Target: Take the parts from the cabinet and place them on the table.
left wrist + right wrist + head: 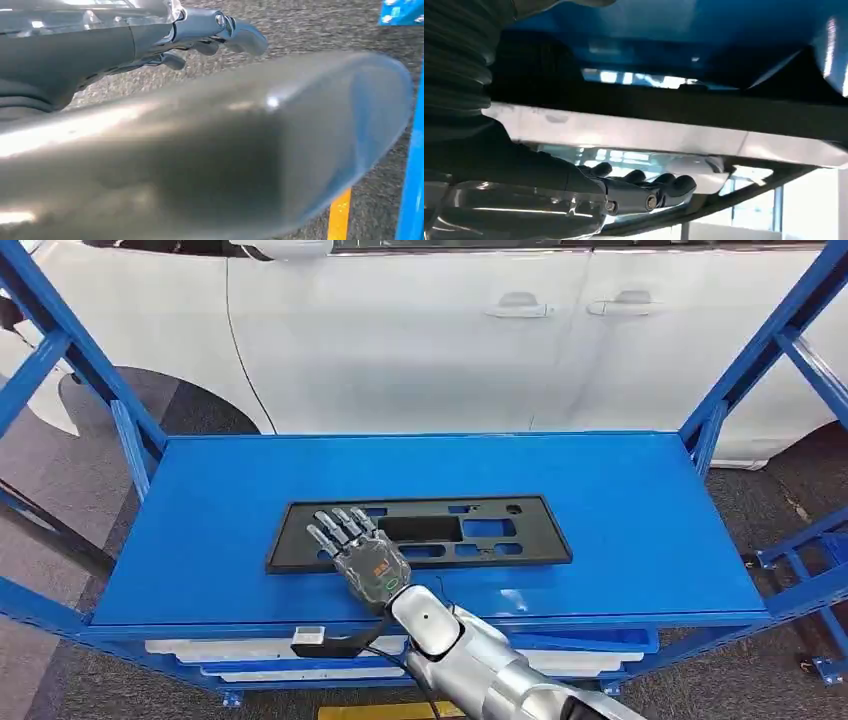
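A flat black plastic frame part with several cut-outs lies flat on the blue cabinet shelf, near its front edge. My right hand reaches in from below and hovers above the part's left end, fingers stretched forward and apart. In the right wrist view the dark fingers are in the air, clear of the part, with the white car behind them. My left hand hangs over the grey carpet and holds nothing.
A white car stands close behind the cabinet. Blue slanted uprights frame the shelf on both sides. White parts lie on a lower shelf under the front edge. A yellow floor line runs beside a blue post.
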You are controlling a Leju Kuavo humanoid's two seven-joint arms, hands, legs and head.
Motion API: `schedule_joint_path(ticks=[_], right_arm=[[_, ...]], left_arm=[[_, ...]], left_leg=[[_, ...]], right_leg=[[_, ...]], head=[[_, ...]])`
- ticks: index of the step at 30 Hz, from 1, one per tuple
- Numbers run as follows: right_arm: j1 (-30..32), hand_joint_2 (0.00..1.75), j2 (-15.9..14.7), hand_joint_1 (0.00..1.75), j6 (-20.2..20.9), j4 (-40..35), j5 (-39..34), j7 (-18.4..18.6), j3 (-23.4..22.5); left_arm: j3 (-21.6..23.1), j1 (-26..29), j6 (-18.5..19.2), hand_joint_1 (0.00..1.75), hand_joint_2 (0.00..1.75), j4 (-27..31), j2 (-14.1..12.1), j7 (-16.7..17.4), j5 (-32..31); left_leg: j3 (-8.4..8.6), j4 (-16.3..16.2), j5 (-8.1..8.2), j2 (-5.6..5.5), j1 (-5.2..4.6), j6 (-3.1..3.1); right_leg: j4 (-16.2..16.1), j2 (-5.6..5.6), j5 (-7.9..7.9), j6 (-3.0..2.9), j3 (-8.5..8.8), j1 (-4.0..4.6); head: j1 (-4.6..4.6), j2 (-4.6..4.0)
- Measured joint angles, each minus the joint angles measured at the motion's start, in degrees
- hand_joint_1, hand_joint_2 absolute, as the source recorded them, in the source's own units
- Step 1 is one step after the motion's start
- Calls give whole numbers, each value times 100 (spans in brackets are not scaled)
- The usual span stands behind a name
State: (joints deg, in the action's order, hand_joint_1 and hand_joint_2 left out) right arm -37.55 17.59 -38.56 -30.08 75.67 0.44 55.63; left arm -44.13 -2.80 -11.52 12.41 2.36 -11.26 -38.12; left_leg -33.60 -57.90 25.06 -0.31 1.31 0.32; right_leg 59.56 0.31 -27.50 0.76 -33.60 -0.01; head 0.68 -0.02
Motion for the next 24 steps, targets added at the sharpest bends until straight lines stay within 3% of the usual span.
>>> schedule_joint_path(ticks=[1,3,4,5,6,7,8,9,10,12,13,14,15,16,18,19,20,21,23,24], right_arm=[[-57,175,11,0,0,84,24,42,-29],[-95,175,9,0,-11,280,50,125,-109],[-105,175,9,0,-7,346,88,164,-140],[-134,175,9,0,0,418,140,214,-160],[-173,175,9,0,18,473,182,263,-171],[-204,175,9,0,39,525,227,314,-190],[-238,175,9,0,59,569,256,371,-212],[-275,175,9,0,72,606,284,419,-240],[-304,175,9,0,90,650,313,461,-271],[-336,175,-4,0,109,722,328,503,-319],[-355,175,-9,12,124,742,337,531,-341],[-382,175,-13,12,155,761,341,547,-367],[-390,175,-15,145,212,785,341,562,-398],[-399,175,-17,175,278,823,341,571,-418],[-392,175,-33,175,337,875,343,571,-440],[-391,175,-43,175,371,897,341,566,-444],[-388,175,-50,175,402,919,339,551,-453],[-389,175,-59,175,440,934,337,538,-468],[-401,175,-68,175,511,951,330,534,-496],[-408,175,-72,175,516,958,330,534,-503]], left_arm=[[0,-15,7,0,0,0,-4,-4,-18],[0,-19,22,0,0,0,-11,-15,-35],[0,-15,26,0,0,-2,-18,-18,-40],[0,-13,31,0,0,-2,-17,-20,-48],[0,-16,35,0,0,-2,-17,-24,-55],[0,-21,37,0,0,-2,-17,-26,-63],[0,-22,42,0,0,-2,-17,-35,-77],[0,-22,44,0,0,-2,-17,-44,-81],[0,-24,44,0,0,-2,-13,-46,-92],[0,-20,44,0,0,-2,-20,-55,-101],[0,-23,46,0,0,-2,-20,-61,-116],[0,-31,46,0,0,-2,-30,-76,-122],[0,-30,53,0,0,-2,-35,-96,-125],[2,-30,59,0,0,-2,-35,-114,-134],[2,-20,61,0,0,-2,-46,-144,-131],[2,-12,66,0,0,-2,-57,-155,-131],[2,-7,72,0,0,-2,-57,-164,-131],[0,-7,88,0,0,-2,-59,-173,-131],[2,-14,131,0,0,-2,-72,-197,-140],[2,-19,138,0,0,-2,-74,-199,-144]], left_leg=[[-6,-1,-2,3,0,31],[-14,-3,-1,3,-9,40],[-14,-5,0,5,-13,41],[-8,-6,1,5,-15,42],[0,-6,1,2,-20,41],[11,-5,1,-3,-24,40],[27,-2,3,-4,-33,37],[36,-1,3,-3,-33,34],[29,-12,13,-5,-69,-5],[35,18,-1,-1,-35,-75],[59,54,-19,0,-31,-107],[66,83,-21,2,-62,-149],[45,-20,52,3,-39,-158],[-83,-303,261,3,-35,-162],[-496,-1212,710,4,-15,-207],[-675,-1606,837,4,-12,-231],[-737,-1733,815,5,-7,-248],[-655,-1551,653,6,2,-259],[-166,-586,156,11,29,-270],[96,-87,-12,14,47,-268]], right_leg=[[332,-2,-199,28,-155,-9],[1299,-3,-611,69,-622,-34],[1615,-3,-686,75,-782,-35],[1655,-3,-617,68,-819,-34],[1405,-3,-424,49,-707,-33],[955,-3,-176,17,-488,-28],[367,-3,78,-37,-186,-9],[-119,-9,186,-108,65,25],[-190,-22,148,-107,67,33],[-196,-13,168,-123,52,61],[-210,-8,179,-149,59,66],[-310,0,242,-190,114,2],[-390,-22,288,-196,158,-14],[-405,-29,306,-235,161,-19],[-402,-31,308,-240,143,-12],[-399,-31,307,-241,140,-9],[-395,-30,307,-240,142,-12],[-384,-29,304,-235,144,-17],[-333,-18,276,-195,143,-29],[-285,-14,250,-165,134,-25]], head=[[-18,2],[-22,2],[-20,2],[-22,0],[-22,2],[-22,2],[-24,2],[-22,0],[-5,2],[-29,2],[-42,2],[-27,2],[-35,0],[-16,2],[-20,2],[-25,0],[-18,0],[-22,2],[-20,0],[-22,0]])
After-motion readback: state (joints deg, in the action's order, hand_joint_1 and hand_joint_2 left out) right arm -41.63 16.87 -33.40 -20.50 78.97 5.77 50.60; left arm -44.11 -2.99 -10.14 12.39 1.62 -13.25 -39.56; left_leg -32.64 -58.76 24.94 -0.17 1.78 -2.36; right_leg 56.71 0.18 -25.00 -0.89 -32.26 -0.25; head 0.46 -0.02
